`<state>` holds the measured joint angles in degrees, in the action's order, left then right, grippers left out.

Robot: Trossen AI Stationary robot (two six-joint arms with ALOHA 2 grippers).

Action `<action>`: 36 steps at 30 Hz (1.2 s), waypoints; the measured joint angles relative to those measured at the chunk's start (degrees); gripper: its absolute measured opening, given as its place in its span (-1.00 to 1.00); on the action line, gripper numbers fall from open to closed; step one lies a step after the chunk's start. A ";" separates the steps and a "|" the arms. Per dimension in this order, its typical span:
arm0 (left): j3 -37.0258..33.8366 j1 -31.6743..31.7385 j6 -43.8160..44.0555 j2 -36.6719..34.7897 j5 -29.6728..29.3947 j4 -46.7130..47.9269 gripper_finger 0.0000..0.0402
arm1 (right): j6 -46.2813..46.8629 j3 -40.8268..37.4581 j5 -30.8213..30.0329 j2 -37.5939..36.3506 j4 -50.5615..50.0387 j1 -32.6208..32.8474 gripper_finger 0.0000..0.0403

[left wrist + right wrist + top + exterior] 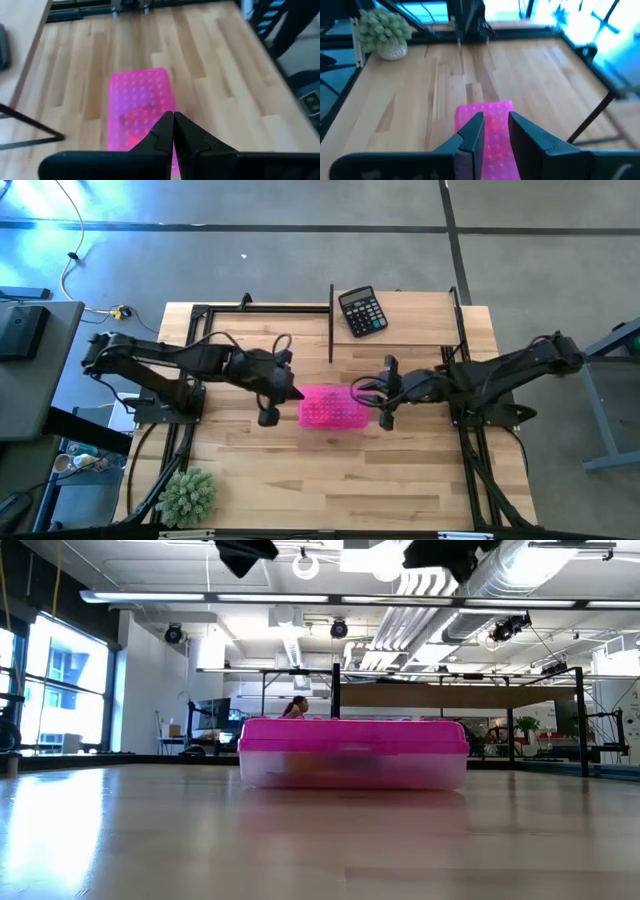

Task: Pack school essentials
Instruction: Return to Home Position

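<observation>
supply box (335, 409): table (420, 470) centre | calculator (362, 311): behind it, far edge | plant ball (187, 495): front-left corner

The pink box (334, 408) lay flat near the middle of the wooden table (300, 480), its long side running from left to right. Its lid was bright pink and covered with small bumps, and it was closed down on a clear lower part. Through this clear wall the school things (320, 768) showed only as blurred orange and dark shapes, and one could not be told from another.
</observation>
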<state>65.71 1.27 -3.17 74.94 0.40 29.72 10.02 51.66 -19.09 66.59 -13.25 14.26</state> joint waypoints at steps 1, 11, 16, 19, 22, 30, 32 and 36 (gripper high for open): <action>-1.20 0.55 0.34 -1.00 1.48 -1.09 -1.00 | -1.49 0.00 -0.02 -0.97 0.34 0.00 -0.60; -15.39 3.73 4.89 -8.51 5.36 -15.93 -1.00 | -8.77 0.00 0.09 -9.41 -2.62 -1.93 -0.60; -22.70 5.45 6.51 -13.27 5.70 -23.11 -1.00 | -9.43 -0.02 0.14 -9.92 -5.46 -2.75 -0.60; -27.24 6.66 7.53 -16.49 7.49 -27.60 -1.00 | -10.08 -2.47 -0.61 -9.73 -4.01 -2.75 -0.60; -31.84 7.79 8.90 -20.14 7.78 -31.40 -1.00 | -9.46 -8.10 -2.17 -10.69 1.25 -3.24 -0.60; -43.13 8.61 11.23 -32.92 7.08 -36.44 -1.00 | -5.72 -24.55 -1.94 -16.51 17.83 -5.55 -0.60; -45.42 8.62 12.14 -36.96 5.56 -36.57 -1.00 | -5.41 -27.63 -1.97 -18.62 20.20 -6.04 -0.60; -50.08 8.64 12.58 -45.82 3.20 -36.59 -1.00 | -5.49 -32.12 -1.99 -23.42 22.88 -6.40 -0.60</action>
<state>15.63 9.91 9.41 29.12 3.60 -6.88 4.54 19.54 -21.08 43.17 9.63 7.86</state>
